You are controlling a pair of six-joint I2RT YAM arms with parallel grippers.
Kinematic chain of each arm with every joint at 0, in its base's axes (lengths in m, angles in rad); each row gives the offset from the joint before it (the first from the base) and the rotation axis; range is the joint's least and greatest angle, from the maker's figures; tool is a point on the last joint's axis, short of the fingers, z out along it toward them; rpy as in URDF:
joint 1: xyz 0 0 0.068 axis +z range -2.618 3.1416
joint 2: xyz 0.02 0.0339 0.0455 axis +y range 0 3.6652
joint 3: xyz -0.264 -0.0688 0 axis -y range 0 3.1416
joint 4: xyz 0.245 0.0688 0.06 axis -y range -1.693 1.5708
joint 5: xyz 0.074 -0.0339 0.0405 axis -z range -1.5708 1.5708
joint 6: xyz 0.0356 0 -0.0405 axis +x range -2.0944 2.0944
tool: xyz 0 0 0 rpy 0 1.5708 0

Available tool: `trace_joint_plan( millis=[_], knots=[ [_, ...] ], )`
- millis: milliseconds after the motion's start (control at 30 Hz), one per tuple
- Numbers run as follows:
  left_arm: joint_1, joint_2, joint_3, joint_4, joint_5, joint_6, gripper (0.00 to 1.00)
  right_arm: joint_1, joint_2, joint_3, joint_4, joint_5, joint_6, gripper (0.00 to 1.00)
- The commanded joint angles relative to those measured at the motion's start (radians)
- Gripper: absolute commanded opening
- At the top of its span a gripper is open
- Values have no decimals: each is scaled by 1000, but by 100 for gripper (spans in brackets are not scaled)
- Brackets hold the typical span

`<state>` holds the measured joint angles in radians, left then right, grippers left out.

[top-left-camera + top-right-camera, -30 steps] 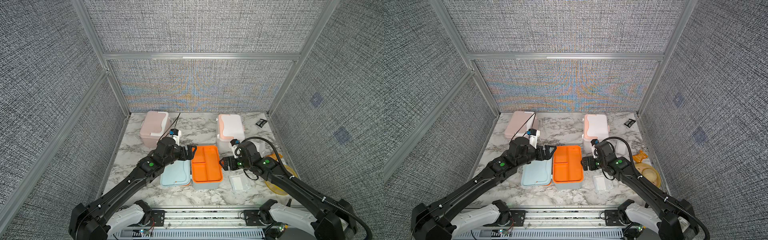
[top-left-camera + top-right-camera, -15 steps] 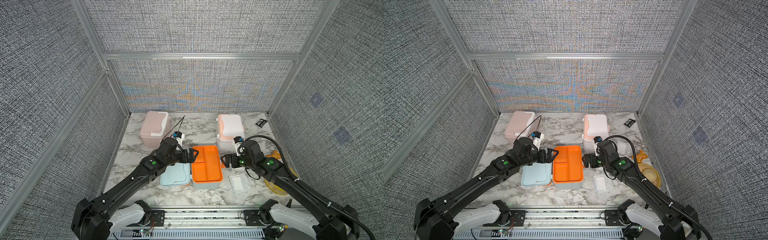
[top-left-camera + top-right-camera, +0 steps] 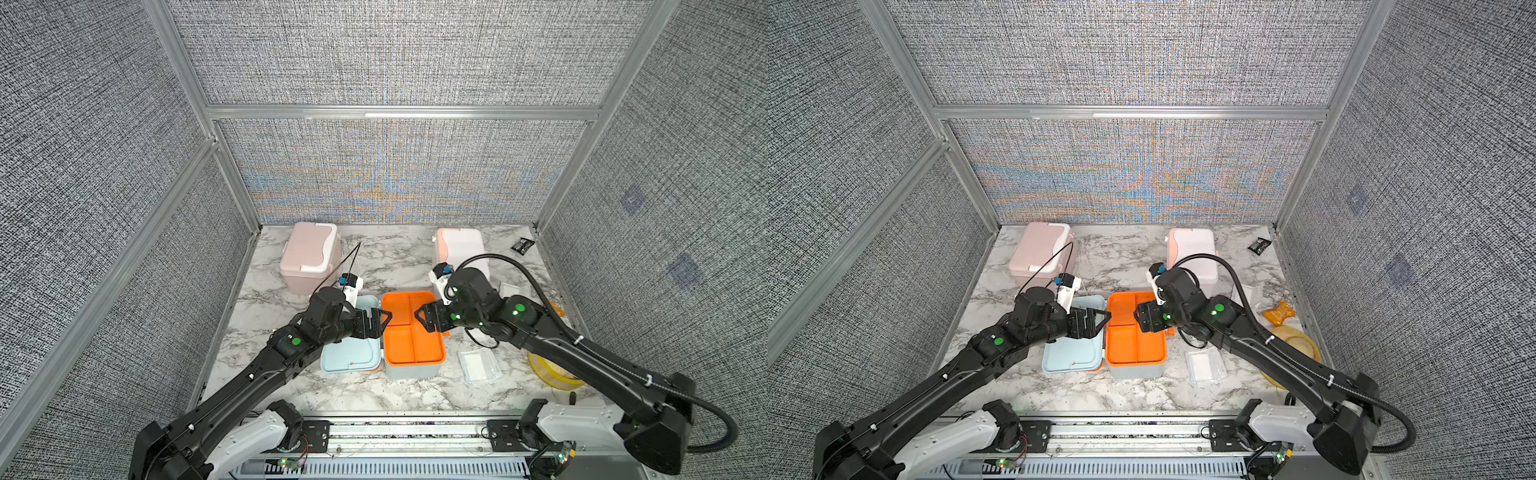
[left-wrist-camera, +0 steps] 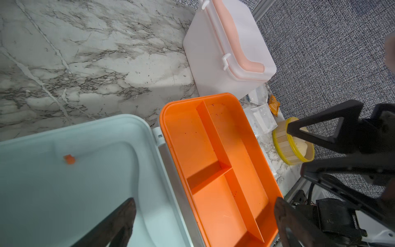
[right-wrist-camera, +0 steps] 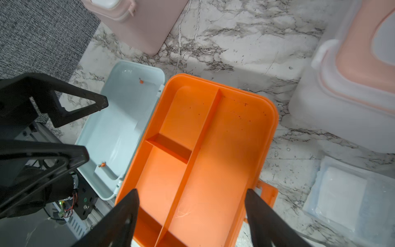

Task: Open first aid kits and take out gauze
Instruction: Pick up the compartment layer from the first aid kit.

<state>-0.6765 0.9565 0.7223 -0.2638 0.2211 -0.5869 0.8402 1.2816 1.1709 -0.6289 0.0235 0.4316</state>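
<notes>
The light blue first aid kit lies open at the table's middle, its lid flat on the left and an orange tray with bare compartments in its body. My left gripper hovers open over the seam between lid and tray. My right gripper stands open over the tray's right side, holding nothing. The pink kit and the white and peach kit stand shut at the back. One gauze lies right of the tray; another gauze lies beside the white kit.
A small black packet lies at the back right corner. A yellow-rimmed wooden tub and an orange wrapper sit by the right wall. Mesh walls close in three sides of the marble table.
My right gripper has moved left, from beside the tray to over its right side, its jaws a little narrower. My left gripper has come a little toward the front and down, still by the tray's left edge.
</notes>
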Motion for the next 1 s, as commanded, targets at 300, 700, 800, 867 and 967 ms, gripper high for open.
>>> trace_joint_plan(
  millis=[300, 700, 800, 867, 967],
  knots=[
    [29, 4, -32, 5, 112, -31, 100, 83, 330, 252, -208, 241, 180, 53],
    [32, -70, -73, -5, 115, -71, 100, 95, 511, 354, -271, 257, 278, 34],
    [32, -74, -80, -2, 117, -78, 100, 99, 550, 371, -290, 257, 302, 29],
    [32, -74, -84, 1, 119, -80, 100, 101, 569, 370, -290, 253, 322, 24],
    [31, -78, -90, 9, 121, -85, 100, 104, 587, 367, -289, 249, 350, 15]
  ],
)
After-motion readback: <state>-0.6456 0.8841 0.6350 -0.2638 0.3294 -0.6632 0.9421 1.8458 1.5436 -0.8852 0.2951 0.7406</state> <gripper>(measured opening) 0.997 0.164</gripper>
